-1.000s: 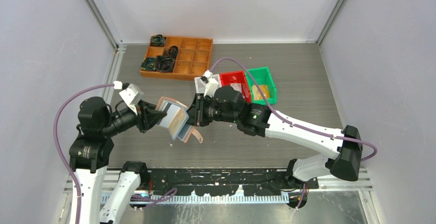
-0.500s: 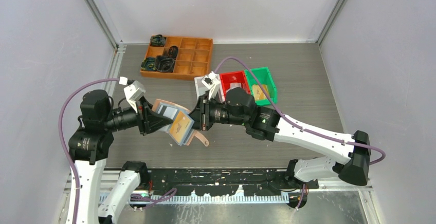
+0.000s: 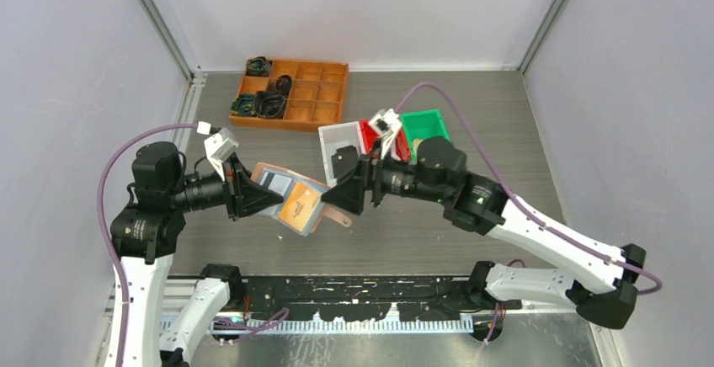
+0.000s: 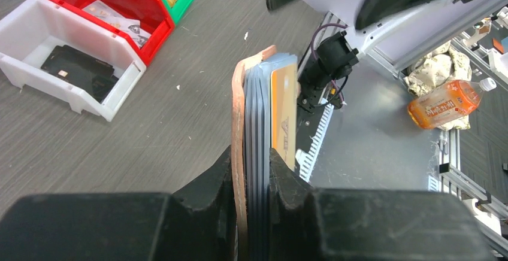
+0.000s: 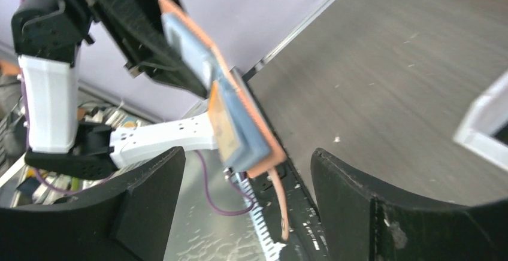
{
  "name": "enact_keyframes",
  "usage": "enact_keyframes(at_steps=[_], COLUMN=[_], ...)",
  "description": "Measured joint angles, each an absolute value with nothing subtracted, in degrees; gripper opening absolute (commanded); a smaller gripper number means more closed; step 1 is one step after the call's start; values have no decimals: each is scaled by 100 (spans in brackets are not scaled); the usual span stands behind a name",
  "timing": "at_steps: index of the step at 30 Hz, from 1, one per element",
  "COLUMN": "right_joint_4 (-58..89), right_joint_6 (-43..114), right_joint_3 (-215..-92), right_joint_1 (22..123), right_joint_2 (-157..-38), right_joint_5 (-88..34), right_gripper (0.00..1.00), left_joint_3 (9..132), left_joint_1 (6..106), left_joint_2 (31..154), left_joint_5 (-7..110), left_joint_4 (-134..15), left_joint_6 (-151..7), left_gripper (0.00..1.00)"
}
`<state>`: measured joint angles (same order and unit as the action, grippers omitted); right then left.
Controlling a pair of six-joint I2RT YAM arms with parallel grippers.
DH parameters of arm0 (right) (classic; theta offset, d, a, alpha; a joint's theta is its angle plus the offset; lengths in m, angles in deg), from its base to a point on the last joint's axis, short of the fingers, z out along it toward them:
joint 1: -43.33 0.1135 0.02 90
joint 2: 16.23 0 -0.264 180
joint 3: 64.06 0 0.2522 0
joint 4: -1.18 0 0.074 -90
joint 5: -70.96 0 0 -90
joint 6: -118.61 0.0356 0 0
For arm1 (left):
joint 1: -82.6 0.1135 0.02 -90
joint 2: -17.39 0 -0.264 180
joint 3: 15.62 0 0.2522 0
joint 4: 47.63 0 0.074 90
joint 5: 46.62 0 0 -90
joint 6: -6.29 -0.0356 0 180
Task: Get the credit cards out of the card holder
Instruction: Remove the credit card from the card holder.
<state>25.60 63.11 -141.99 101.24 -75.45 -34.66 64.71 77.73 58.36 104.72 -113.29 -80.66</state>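
The salmon-pink card holder (image 3: 268, 173) hangs in the air over the table, and my left gripper (image 3: 253, 197) is shut on its left end. In the left wrist view both fingers clamp the pink cover (image 4: 238, 123) and the bluish sleeves (image 4: 257, 111). An orange credit card (image 3: 301, 208) lies against the outer sleeve, its edge (image 4: 283, 111) beside the stack. The snap tab (image 3: 338, 216) dangles to the right. My right gripper (image 3: 358, 190) stands open just right of the holder, touching nothing. From the right wrist, the holder (image 5: 242, 114) and orange card (image 5: 218, 120) sit ahead between the spread fingers.
A white bin (image 3: 330, 135) holding a black item, a red bin (image 3: 370, 128) and a green bin (image 3: 429, 127) stand behind the right arm. An orange compartment tray (image 3: 311, 98) sits at the back left. A drink bottle (image 4: 446, 102) lies beyond the table's near edge.
My right gripper has opened and drawn back to the right, off the holder. The orange card now shows on the outer sleeve. The left gripper keeps its hold and has tipped the holder slightly.
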Motion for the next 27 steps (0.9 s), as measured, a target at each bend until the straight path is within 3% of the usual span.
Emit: enact_keyframes(at_steps=[4,8,13,19,27], right_joint_4=[2896,2796,2416,2173,1150], right_joint_6=[6184,6219,6346,6444,6958], right_joint_3=[-14382,-14684,-14773,-14773,-14542], right_joint_1=[9477,9440,9549,9735,9812], right_joint_2=[-7362,-7665,-8275,-8669,-8728], right_joint_5=[-3739,-4312,-5024,-5446,-5890], right_gripper=[86,92,90,69,33], left_joint_3=[6471,6471,6471,6418,6350], left_joint_1=[7773,7773,7773,7773,7773], left_joint_2=[5836,5829,5831,5812,5774], left_joint_5=[10481,10542,10741,10929,11095], left_joint_4=[-11401,-11401,-11372,-11152,-10813], left_joint_6=[-8060,-7907,-7511,-6982,-6543], left_gripper=[7,8,12,12,13])
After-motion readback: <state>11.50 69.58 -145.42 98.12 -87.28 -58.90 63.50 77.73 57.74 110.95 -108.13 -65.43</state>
